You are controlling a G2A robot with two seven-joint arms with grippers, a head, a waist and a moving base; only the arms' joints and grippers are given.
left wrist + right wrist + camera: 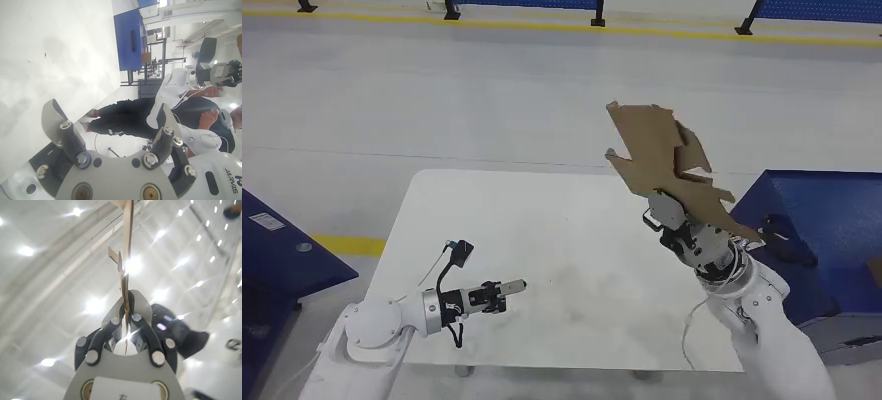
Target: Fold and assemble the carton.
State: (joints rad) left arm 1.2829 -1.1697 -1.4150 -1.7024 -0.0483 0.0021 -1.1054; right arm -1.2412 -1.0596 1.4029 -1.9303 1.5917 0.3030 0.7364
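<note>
A flat, unfolded brown carton (657,150) is held up in the air, tilted, over the table's far right corner. My right gripper (670,205) is shut on the carton's lower edge. In the right wrist view the carton (127,237) shows edge-on, pinched in the right gripper (126,298). My left gripper (510,289) lies low over the near left part of the table, well apart from the carton. In the left wrist view the left gripper (110,115) is open and holds nothing between its fingers (54,113).
The white table (542,230) carries no other objects. A blue bin (822,230) stands just past the table's right edge, under the right arm. Another blue unit (272,250) sits off the left edge. The blue bin (128,47) shows beyond the table's edge.
</note>
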